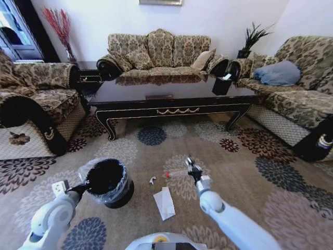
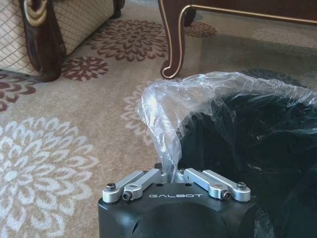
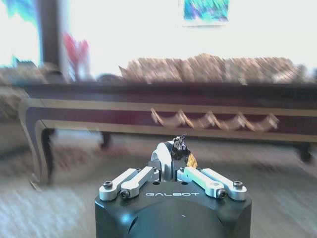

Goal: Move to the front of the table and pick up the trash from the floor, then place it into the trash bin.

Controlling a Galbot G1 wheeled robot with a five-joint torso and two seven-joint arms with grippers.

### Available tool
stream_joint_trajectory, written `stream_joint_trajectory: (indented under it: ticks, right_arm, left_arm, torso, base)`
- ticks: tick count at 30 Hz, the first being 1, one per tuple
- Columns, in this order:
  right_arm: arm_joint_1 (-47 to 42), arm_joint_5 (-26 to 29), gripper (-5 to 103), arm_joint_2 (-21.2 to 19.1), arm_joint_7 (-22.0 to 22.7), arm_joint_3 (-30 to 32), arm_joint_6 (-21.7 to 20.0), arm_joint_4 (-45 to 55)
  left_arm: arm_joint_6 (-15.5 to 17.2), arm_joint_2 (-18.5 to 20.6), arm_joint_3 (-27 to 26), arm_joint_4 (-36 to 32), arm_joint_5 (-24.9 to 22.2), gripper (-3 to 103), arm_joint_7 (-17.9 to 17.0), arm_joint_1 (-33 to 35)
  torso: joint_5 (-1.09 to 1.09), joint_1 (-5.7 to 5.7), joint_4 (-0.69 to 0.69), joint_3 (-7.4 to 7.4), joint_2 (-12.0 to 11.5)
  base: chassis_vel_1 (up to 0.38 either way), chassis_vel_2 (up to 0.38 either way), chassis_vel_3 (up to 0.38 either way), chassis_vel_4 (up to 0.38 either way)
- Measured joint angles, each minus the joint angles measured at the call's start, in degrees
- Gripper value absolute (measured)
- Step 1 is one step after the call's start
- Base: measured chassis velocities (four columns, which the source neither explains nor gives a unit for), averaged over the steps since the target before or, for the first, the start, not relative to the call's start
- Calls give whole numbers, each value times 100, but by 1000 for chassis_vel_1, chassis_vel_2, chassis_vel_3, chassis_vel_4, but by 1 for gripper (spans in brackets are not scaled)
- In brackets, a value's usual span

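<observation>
Pinched shut on the crinkly liner at the rim of the trash bin point(image 1: 108, 182), the left gripper point(image 1: 84, 187) sits at the bin's left side over the carpet; in its wrist view the left gripper point(image 2: 174, 174) has its fingers closed together with a fold of clear plastic bag point(image 2: 163, 119) rising from between them. Out in front of the robot, the right gripper point(image 1: 191, 166) is raised above the floor point(image 1: 250, 172), and in its own wrist view the right gripper point(image 3: 174, 151) is closed on a small dark wrapper point(image 3: 179, 145) with a bit of gold showing at its edge. Behind both arms stands the table point(image 1: 171, 104), long, dark and glossy, with gold scrollwork on its apron and curved legs, set between the patterned sofas. On the flowered carpet between the table and the robot lies the remaining trash: a folded white paper sheet point(image 1: 165, 202), nearest the robot and just right of the bin; beyond it a clear plastic bottle with a red cap point(image 1: 176, 175), lying on its side just beside the right gripper; and a tiny white scrap point(image 1: 152, 180) between the bin and the bottle. The bin stands upright, its black inside open to the head view.
</observation>
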Motion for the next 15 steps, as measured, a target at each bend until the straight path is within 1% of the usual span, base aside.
stream_joint_trajectory:
  ticks: [1,2,4,5,6,7,8,10,11,12,13,14,15]
  right_arm:
    - [345,199,10,-100,-33,-221,47,105]
    - [345,199,10,-100,-33,-221,47,105]
    - [870,371,10,-205,-39,-514,58,182]
    - [1149,442,10,-249,-34,-665,58,203]
    - [1717,571,10,-317,-11,-1029,59,221]
    - [1717,571,10,-317,-11,-1029,59,221]
    - [1976,623,10,-336,3,-1216,58,220]
    - [2632,720,10,-329,33,-1808,57,163]
    - [2632,720,10,-329,33,-1808,57,163]
    - [2863,734,10,-297,44,-2041,64,128]
    - [3012,738,10,-272,51,-2172,76,109]
    - [3399,743,10,-189,70,-2498,121,54]
    - [3399,743,10,-189,70,-2498,121,54]
  left_arm:
    - [11,47,38,47,4,4,2,-57]
    - [11,47,38,47,4,4,2,-57]
    - [39,117,77,103,-40,4,-10,-144]
    - [54,162,96,126,-102,4,-33,-195]
    - [75,280,133,163,-326,4,-136,-315]
    - [75,280,133,163,-326,4,-136,-315]
    - [79,349,157,187,-480,4,-213,-394]
    - [80,563,240,256,-791,4,-355,-594]
    - [80,563,240,256,-791,4,-355,-594]
    - [80,646,280,290,-859,4,-377,-658]
    - [80,694,305,314,-896,4,-387,-700]
    - [82,826,386,384,-985,4,-413,-821]
    - [82,826,386,384,-985,4,-413,-821]
  torso:
    - [1,0,-1,0,0]
    - [1,0,-1,0,0]
    - [2,0,-1,0,0]
    - [0,0,0,0,0]
    - [-1,0,1,0,0]
    - [-1,0,1,0,0]
    - [-1,0,2,0,0]
    - [-1,0,0,1,0]
    - [-1,0,0,1,0]
    - [1,1,-4,1,0]
    - [2,1,-3,1,0]
    - [0,0,-1,1,0]
    - [0,0,-1,1,0]
  base:
    - [0,0,0,0]
    - [0,0,0,0]
    - [0,0,0,0]
    - [0,0,0,0]
    - [0,0,0,0]
    - [0,0,0,0]
    - [0,0,0,0]
    - [0,0,0,0]
    - [0,0,0,0]
    - [0,0,0,0]
    - [0,0,0,0]
    - [0,0,0,0]
    - [0,0,0,0]
